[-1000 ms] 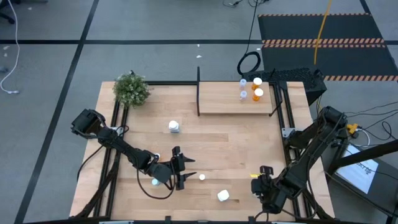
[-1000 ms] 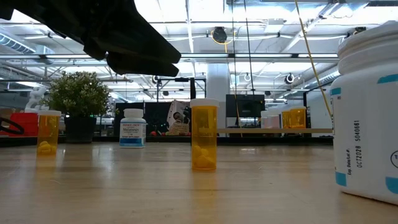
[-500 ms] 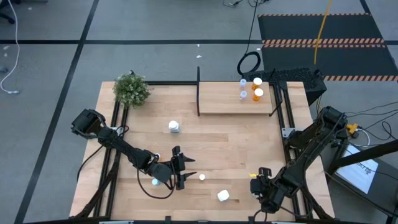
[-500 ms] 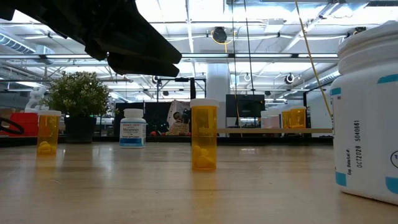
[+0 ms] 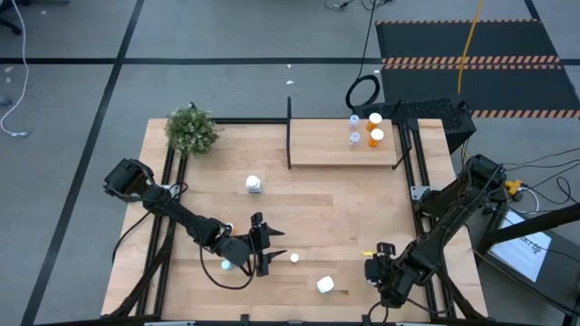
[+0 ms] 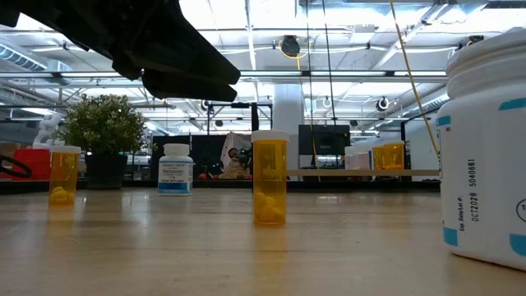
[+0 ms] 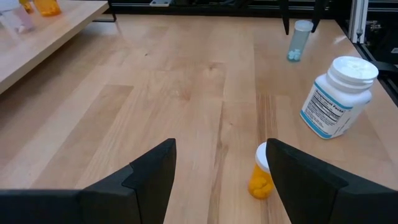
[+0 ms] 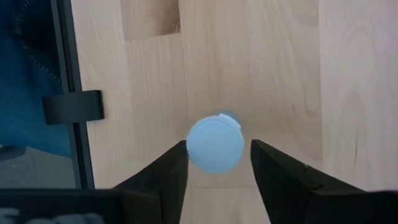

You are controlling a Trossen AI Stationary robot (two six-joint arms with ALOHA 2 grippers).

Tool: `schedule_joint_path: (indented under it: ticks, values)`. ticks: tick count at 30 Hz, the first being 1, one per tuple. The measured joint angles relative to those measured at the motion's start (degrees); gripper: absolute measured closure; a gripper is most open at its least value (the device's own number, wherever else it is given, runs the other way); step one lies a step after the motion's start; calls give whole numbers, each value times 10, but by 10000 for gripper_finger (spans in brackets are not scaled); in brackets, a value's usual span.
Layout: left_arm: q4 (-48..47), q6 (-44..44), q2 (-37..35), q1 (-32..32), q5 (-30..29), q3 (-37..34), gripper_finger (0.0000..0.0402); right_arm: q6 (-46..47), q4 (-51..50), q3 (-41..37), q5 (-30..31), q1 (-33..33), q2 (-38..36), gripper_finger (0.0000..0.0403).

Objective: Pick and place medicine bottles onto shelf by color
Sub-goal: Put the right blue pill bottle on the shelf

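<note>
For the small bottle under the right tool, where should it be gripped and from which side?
Grip the small bottle across its round cap, coming straight down from above. It stands upright on the table with the cap facing up, and the right tool already has a finger on each side of it, open.

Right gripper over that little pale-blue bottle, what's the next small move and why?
Probably finish closing. The right gripper hangs over the small pale-blue bottle, whose cap sits between its two fingers with slim gaps either side, so it looks centred but not yet gripped.
</note>
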Motion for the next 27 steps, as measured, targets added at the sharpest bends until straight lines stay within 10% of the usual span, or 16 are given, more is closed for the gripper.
schedule_joint_path:
  ticks: [10, 27]
  values:
    - [0, 0, 0, 0, 0, 0, 151, 0, 0, 0, -1, 0, 0, 285]
    - [0, 0, 0, 0, 0, 0, 151, 7, 9, 0, 2, 0, 0, 241]
